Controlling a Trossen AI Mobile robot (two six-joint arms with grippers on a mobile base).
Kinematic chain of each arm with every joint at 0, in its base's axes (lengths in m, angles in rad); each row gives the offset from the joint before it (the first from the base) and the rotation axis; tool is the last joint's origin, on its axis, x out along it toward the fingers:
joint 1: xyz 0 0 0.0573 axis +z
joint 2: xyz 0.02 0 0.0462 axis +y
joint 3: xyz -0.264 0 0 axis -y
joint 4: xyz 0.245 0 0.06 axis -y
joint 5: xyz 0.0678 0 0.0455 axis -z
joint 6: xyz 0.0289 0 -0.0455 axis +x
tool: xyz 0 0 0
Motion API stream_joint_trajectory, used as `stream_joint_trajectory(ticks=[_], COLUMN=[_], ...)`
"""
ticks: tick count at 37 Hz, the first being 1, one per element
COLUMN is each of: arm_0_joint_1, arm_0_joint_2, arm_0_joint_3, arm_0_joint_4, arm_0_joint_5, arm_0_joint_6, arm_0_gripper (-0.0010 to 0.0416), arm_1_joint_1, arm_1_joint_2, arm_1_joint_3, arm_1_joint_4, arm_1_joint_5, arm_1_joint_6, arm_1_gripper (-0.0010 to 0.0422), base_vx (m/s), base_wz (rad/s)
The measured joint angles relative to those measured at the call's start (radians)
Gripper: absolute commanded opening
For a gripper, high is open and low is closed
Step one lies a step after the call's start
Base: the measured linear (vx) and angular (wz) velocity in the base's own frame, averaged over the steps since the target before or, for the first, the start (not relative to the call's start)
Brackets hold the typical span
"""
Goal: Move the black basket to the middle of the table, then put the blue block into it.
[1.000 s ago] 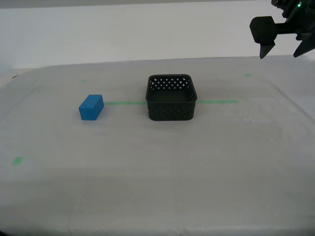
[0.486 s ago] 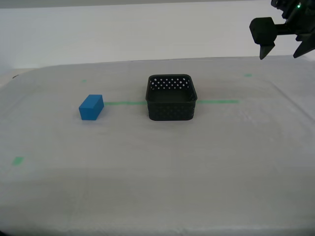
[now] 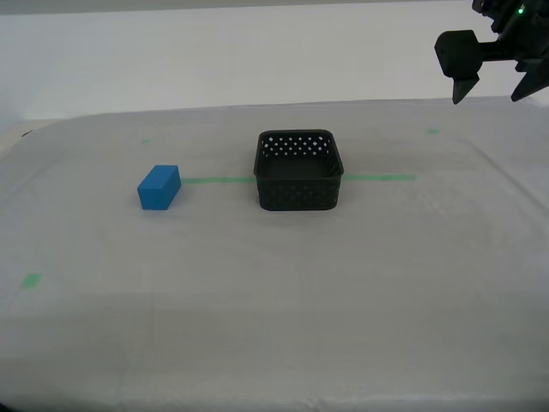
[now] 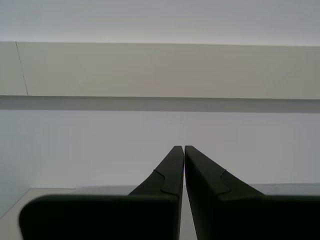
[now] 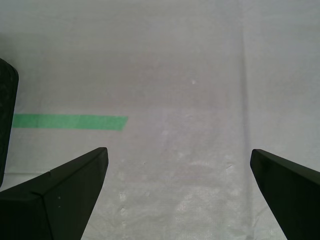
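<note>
The black basket [image 3: 298,170] stands empty on the white table [image 3: 274,292], near the middle of the exterior view, on the green tape line [image 3: 380,178]. The blue block [image 3: 159,187] lies on the sheet, apart from the basket, toward the exterior view's left. My first gripper [image 3: 491,93] hangs open high at the exterior view's upper right, well off the basket. Its wrist view looks down on the tape [image 5: 70,121] and a sliver of the basket [image 5: 6,115]. My second gripper [image 4: 184,150] is shut on nothing and faces a pale wall; it does not show in the exterior view.
Small green patches mark the sheet at the exterior view's left [image 3: 32,280] and far right [image 3: 432,131]. A light wall runs behind the table. The table's rounded far edge lies just under my first gripper.
</note>
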Motion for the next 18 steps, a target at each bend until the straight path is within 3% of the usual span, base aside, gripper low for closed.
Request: stream_joint_trajectory(ticks=[18], arm_0_joint_1=[0.0], arm_0_joint_2=[0.0], arm_0_joint_3=[0.0], arm_0_joint_4=[0.0], arm_0_joint_5=[0.0], arm_0_joint_6=[0.0], arm_0_gripper=[0.0399], arm_1_joint_1=[0.0], arm_1_joint_2=[0.0], arm_1_joint_3=[0.0], arm_1_joint_4=[0.0], arm_1_joint_5=[0.0], arm_1_joint_6=[-0.002], arm_1_gripper=[0.0], base_vx=[0.0], base_wz=[0.0])
